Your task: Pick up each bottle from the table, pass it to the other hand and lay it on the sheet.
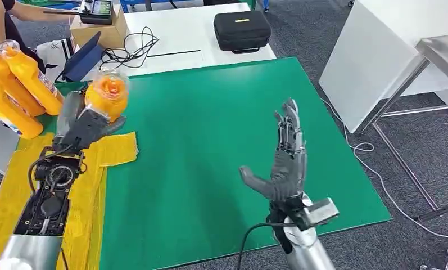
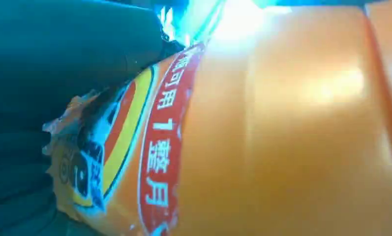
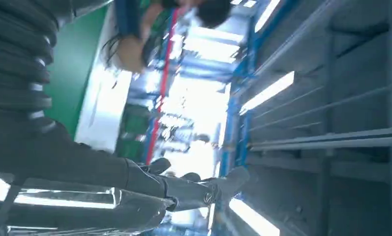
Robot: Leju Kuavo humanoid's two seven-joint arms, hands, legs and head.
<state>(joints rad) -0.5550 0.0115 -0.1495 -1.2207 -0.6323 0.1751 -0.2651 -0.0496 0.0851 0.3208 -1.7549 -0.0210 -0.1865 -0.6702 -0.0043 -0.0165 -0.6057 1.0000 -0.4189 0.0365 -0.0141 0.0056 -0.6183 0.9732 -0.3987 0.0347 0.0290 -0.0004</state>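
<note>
My left hand (image 1: 84,126) grips one bottle (image 1: 107,93), lifted; right hand (image 1: 286,163) spread, empty, well apart; laying on the sheet (image 1: 221,135) remains.

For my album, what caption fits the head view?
Left hand grips an orange bottle; right hand waits open over the green table.

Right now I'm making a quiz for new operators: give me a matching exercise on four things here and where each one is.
Things:
1. held bottle
2. right hand
3. yellow sheet
4. black case

Places or states:
a. on the white table beyond the green mat
b. raised over the green mat, fingers apart, holding nothing
c. in the left hand's grip
d. lying along the mat's left side

Pairs: 1-c, 2-b, 3-d, 4-a
</note>
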